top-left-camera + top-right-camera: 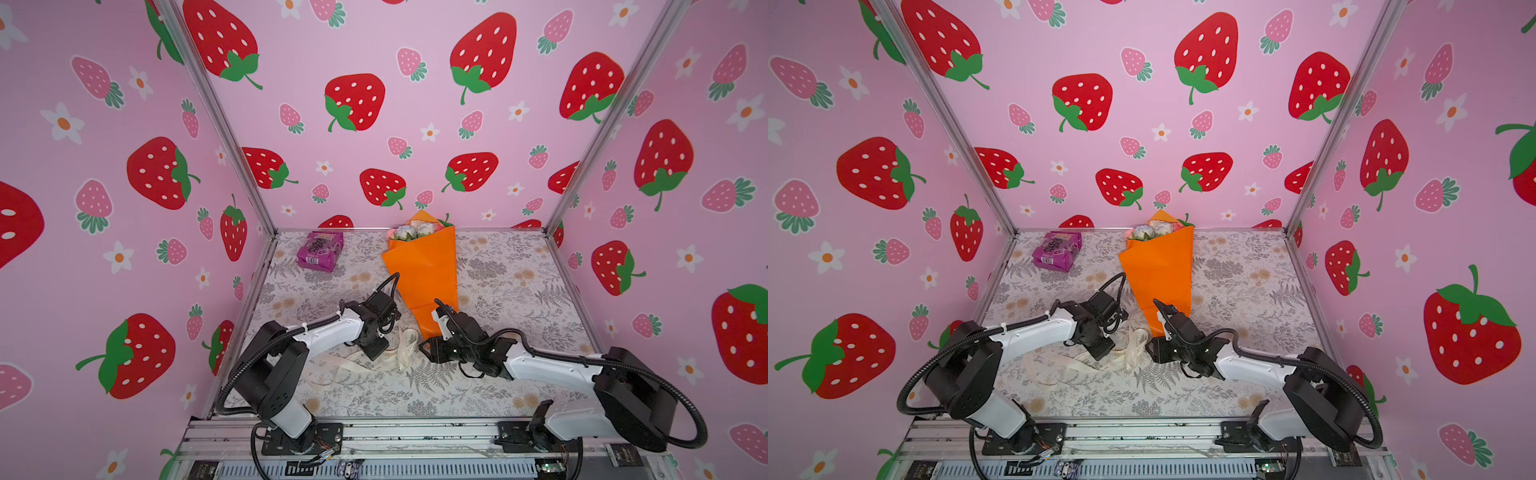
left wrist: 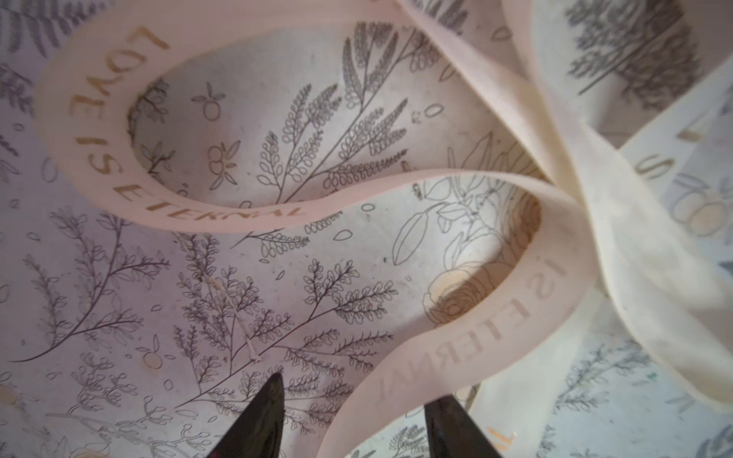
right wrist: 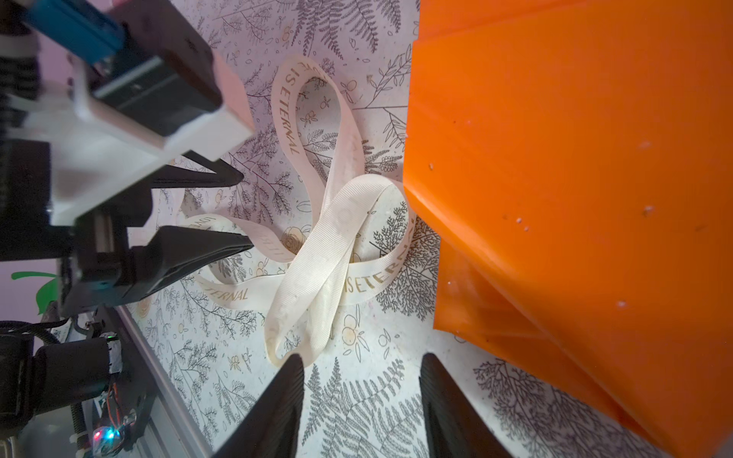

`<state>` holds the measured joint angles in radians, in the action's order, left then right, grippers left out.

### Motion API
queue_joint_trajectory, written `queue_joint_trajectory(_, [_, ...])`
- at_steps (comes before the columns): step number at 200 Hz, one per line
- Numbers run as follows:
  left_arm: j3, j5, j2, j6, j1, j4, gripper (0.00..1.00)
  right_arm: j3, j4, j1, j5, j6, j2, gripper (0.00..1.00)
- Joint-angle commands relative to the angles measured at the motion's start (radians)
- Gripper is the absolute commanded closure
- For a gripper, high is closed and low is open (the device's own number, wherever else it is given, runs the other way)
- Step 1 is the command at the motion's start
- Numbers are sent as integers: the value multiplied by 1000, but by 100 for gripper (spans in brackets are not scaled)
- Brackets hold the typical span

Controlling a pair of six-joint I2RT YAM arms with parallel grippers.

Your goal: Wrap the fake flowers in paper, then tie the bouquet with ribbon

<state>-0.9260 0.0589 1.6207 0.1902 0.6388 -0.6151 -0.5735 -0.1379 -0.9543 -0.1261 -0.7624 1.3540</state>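
while the left gripper (image 2: 359, 390) stands parted astride a loop of cream ribbon (image 3: 317, 246) and the right gripper (image 3: 361, 359) gapes on nothing, the bouquet of fake flowers (image 1: 422, 266) lies at their twelve o'clock

Feed's bright and even on my end, with soft light from above and only faint shadows under the arms on the table (image 1: 498, 291). Both top views bow hard at the edges. Left wrist view: the near ribbon (image 2: 618, 253) is mush. Right wrist view: the left gripper (image 3: 246, 210) housing is blurred — the orange wrapping paper (image 3: 575, 158) glows, heavily saturated.
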Motion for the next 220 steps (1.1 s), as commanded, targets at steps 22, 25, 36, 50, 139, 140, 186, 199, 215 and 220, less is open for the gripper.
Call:
queue_joint_trajectory(22, [-33,-21,52,29,1,-14,56,16,-11,6,5,-15,-38,49])
queue_joint_trajectory(25, [-32,-25,53,28,2,-15,58,17,-11,5,5,-14,-41,49])
queue_joint_trajectory(36, [-36,-37,49,22,2,-17,68,18,-11,6,5,-15,-48,49])
queue_joint_trajectory(50, [-45,-62,41,6,2,-25,82,20,-9,6,5,-15,-56,49])
queue_joint_trajectory(139, [-85,-74,-365,-264,-30,-72,100,9,-44,8,4,1,-137,49])
queue_joint_trajectory(140, [-87,-74,-371,-266,-31,-74,100,8,-44,8,4,3,-137,49])
queue_joint_trajectory(186, [-178,-11,-528,-329,-56,-170,100,-8,-104,5,-57,22,-112,49])
queue_joint_trajectory(199, [-203,41,-557,-354,-60,-189,100,-22,-103,4,-81,24,-80,49])
queue_joint_trajectory(215, [-226,117,-583,-371,-62,-216,100,-68,-56,-16,-65,38,-20,49])
queue_joint_trajectory(220, [-235,156,-591,-380,-61,-231,100,-86,-36,-24,-52,44,1,49])
